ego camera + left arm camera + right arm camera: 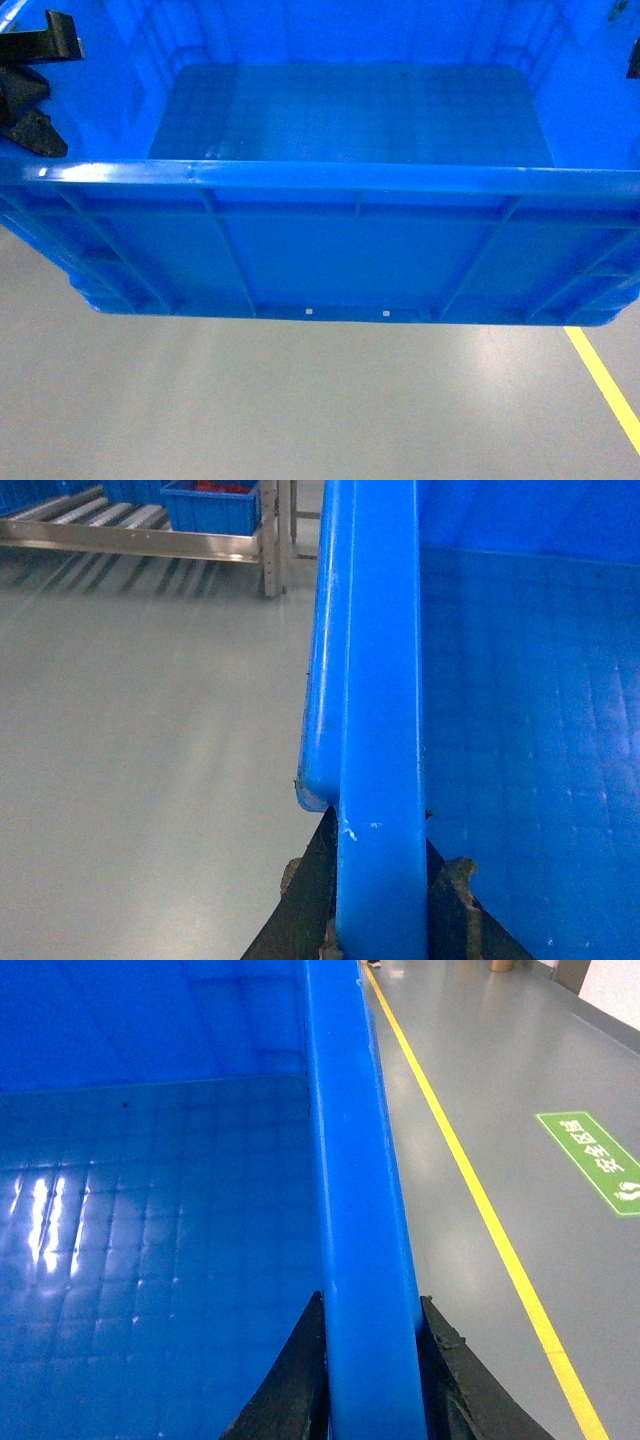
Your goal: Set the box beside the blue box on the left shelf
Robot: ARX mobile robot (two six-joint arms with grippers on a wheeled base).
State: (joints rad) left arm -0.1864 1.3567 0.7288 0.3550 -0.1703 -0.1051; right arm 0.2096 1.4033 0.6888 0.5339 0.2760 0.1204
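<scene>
Hanging above the grey floor [300, 400], the box [340, 250] is held up between both arms, open top showing its textured bottom. Left gripper [380, 920] is clamped on the box's left rim, one finger [300, 910] outside, one inside. Right gripper [370, 1390] likewise pinches the right rim. The left shelf [130, 535] sits well apart in the left wrist view, another blue box [215, 505] on it. A yellow line [480, 1210] runs along the floor.

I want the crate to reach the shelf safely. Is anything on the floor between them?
Nothing visible. In the left wrist view, only bare grey floor lies between the held crate and the roller shelf, where another blue box sits.
</scene>
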